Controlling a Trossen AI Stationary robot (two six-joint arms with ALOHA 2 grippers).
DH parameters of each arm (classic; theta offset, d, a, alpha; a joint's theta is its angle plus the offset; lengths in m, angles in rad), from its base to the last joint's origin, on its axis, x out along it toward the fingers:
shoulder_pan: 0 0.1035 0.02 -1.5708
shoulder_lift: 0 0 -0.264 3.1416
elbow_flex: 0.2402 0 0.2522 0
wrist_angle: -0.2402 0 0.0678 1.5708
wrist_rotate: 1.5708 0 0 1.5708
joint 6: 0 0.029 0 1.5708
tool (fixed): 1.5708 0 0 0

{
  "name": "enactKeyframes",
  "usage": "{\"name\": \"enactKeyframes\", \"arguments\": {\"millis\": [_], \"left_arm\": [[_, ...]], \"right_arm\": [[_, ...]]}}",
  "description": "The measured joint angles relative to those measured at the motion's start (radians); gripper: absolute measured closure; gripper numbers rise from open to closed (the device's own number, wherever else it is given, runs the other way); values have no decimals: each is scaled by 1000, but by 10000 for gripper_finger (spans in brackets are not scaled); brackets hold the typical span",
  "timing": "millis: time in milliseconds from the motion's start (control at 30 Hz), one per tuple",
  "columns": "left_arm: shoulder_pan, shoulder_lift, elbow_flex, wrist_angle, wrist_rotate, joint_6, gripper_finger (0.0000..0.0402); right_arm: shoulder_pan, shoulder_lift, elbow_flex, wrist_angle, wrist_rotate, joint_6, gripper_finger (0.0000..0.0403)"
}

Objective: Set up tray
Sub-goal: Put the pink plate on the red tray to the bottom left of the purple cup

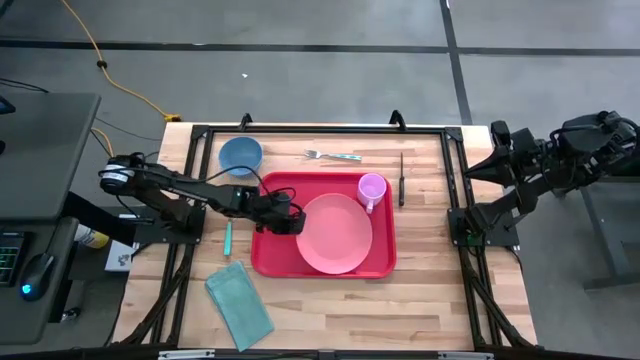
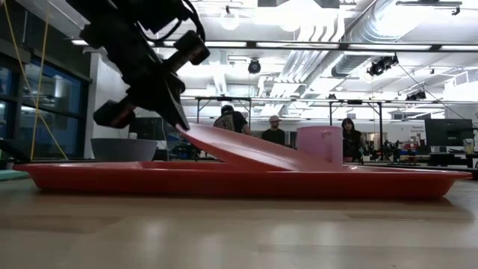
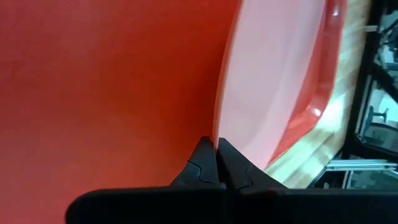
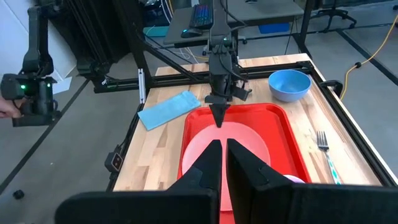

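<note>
The red tray [image 1: 272, 256] lies flat in the middle of the table. On it are a round pink plate [image 1: 338, 238] and a pink cup [image 1: 372, 189] standing upright in its far right corner. My left gripper [image 1: 297, 220] is over the tray's left half, shut on the plate's left edge. The plate [image 2: 254, 153] sits tilted, left edge up. My right gripper [image 1: 470, 171] waits off the table's right side, fingers shut [image 4: 224, 155], touching nothing. My left gripper [image 3: 216, 149] pinches the plate's rim [image 3: 219, 121] at its left edge between both fingertips. It comes slanting down from the table's left [image 2: 178, 119]. That edge is lifted off the tray, while the plate's right edge [image 2: 337, 167] rests on the tray floor near the cup.
A blue bowl [image 1: 240, 155] sits at the far left, a fork [image 1: 333, 155] beyond the tray and a dark knife [image 1: 402, 178] to its right. A teal utensil [image 1: 228, 237] and a teal cloth [image 1: 240, 303] lie left and near. People stand in the room behind.
</note>
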Motion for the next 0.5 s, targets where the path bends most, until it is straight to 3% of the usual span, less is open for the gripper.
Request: {"name": "enactKeyframes", "arguments": {"millis": [500], "left_arm": [[1,123,0,181,22,-8,390]], "right_arm": [[0,0,0,0,0,0,403]]}}
